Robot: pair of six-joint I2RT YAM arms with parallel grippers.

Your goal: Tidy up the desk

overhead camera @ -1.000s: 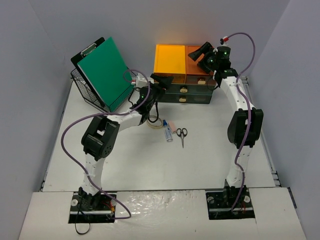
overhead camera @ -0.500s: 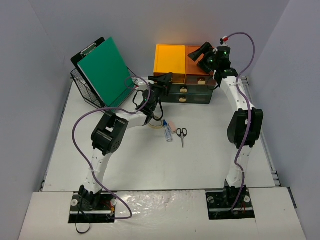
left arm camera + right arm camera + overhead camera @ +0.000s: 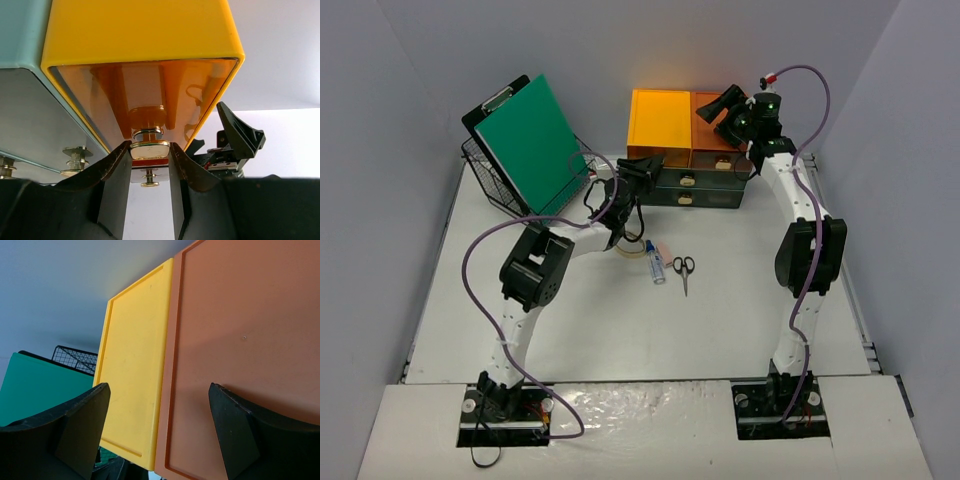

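The white desk [image 3: 590, 330] holds a small drawer unit at the back, with a yellow drawer [image 3: 660, 125], an orange drawer [image 3: 712, 128] and dark lower drawers [image 3: 705, 190]. My left gripper [image 3: 636, 182] is at the yellow drawer's front. In the left wrist view its jaws [image 3: 149, 165] are shut on the gold knob [image 3: 149, 149] of the yellow drawer [image 3: 140, 50]. My right gripper [image 3: 716, 108] hovers open above the unit; the right wrist view shows it [image 3: 157, 420] over the yellow top [image 3: 132, 370] and orange top [image 3: 240, 330], holding nothing.
A wire basket [image 3: 492, 180] with a green clipboard [image 3: 532, 145] stands at the back left. Scissors [image 3: 683, 270], a blue-capped tube [image 3: 654, 262], a tape roll [image 3: 632, 246] and a pink eraser [image 3: 665, 250] lie mid-desk. Grey-blue walls close three sides.
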